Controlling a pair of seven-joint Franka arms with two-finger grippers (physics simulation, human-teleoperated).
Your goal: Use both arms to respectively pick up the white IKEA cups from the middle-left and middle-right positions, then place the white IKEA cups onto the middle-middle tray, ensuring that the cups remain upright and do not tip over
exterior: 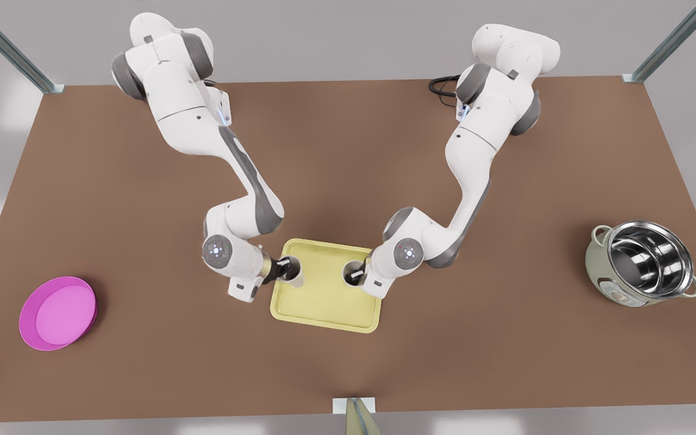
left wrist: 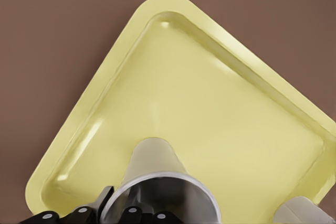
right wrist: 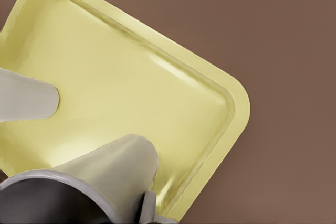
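Gripping a cup each, the left gripper and right gripper hold both upright over the tray, the second cup toward the front view's right.

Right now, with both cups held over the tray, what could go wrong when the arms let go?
1. The left cup sits at the tray's edge on the front view's left; it could land on the raised rim and tip.
2. The right cup is also near a rim, with the same risk.
3. Each gripper has a finger inside its cup, as with the left gripper; pulling away sideways might drag a cup over.
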